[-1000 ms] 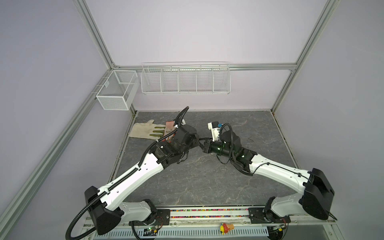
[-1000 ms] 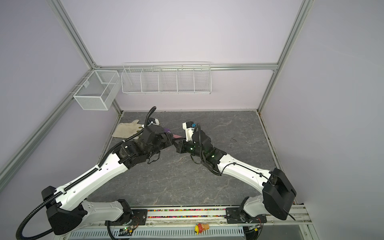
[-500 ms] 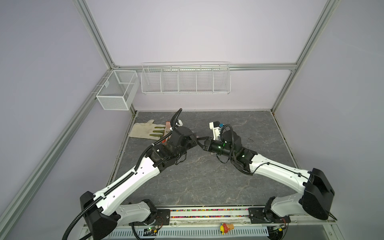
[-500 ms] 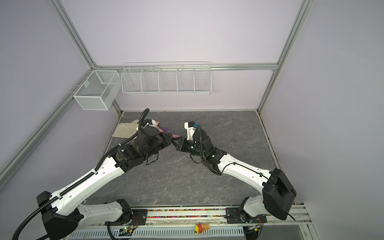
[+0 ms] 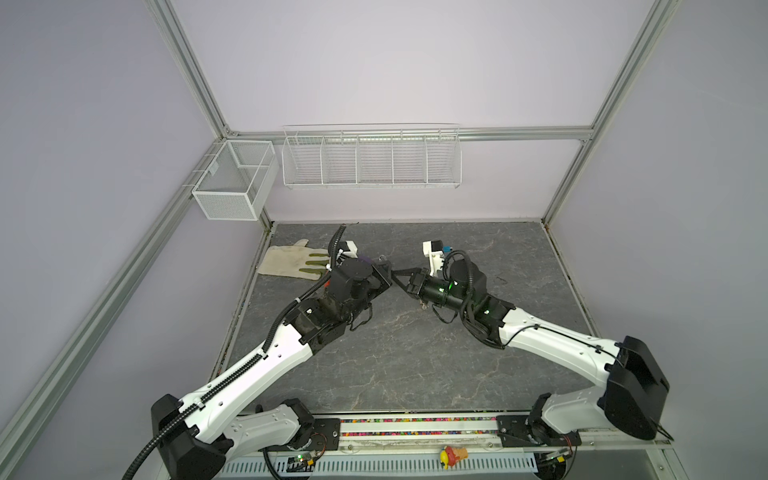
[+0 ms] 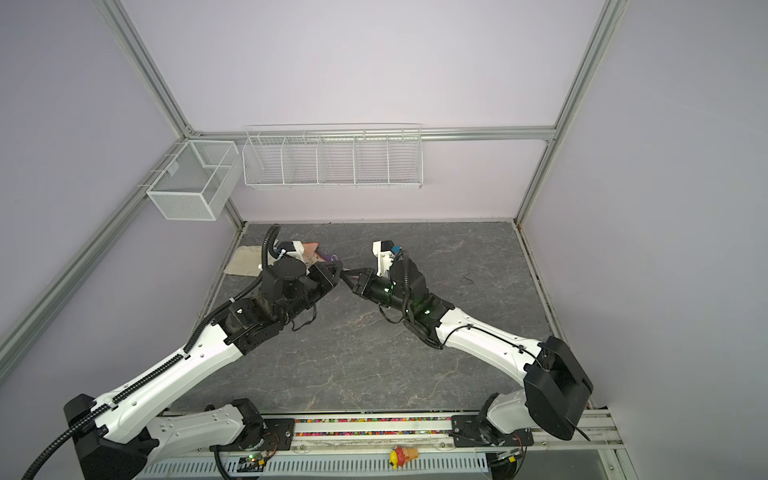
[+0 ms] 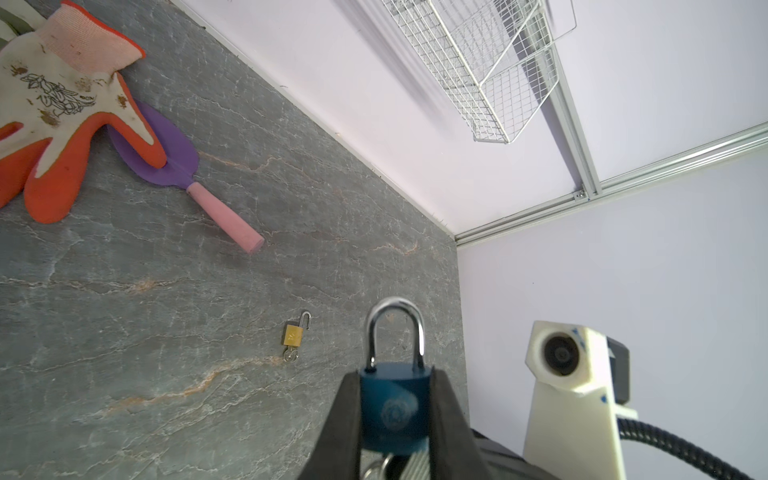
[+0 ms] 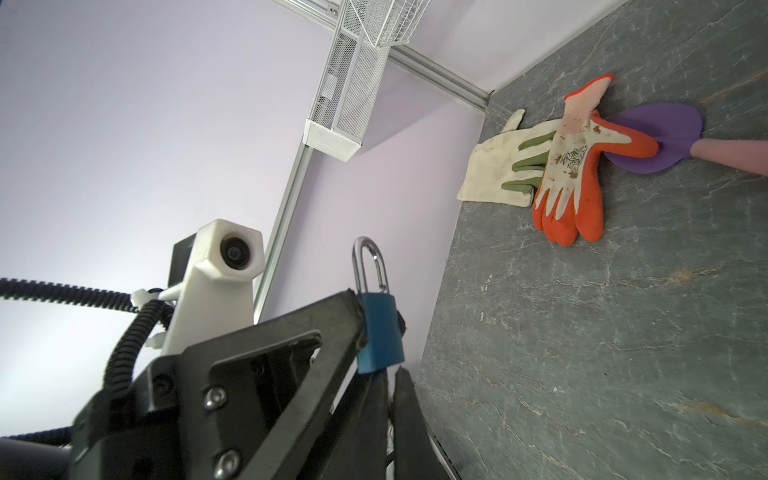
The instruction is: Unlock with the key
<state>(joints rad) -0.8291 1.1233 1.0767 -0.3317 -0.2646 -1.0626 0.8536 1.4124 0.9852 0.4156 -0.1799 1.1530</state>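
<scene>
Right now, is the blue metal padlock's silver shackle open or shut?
Shut: both legs of the silver shackle sink into the blue metal padlock, which the left gripper clamps.

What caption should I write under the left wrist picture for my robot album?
Left gripper pinches a blue padlock over the grey table, where a tiny brass padlock lies.
</scene>
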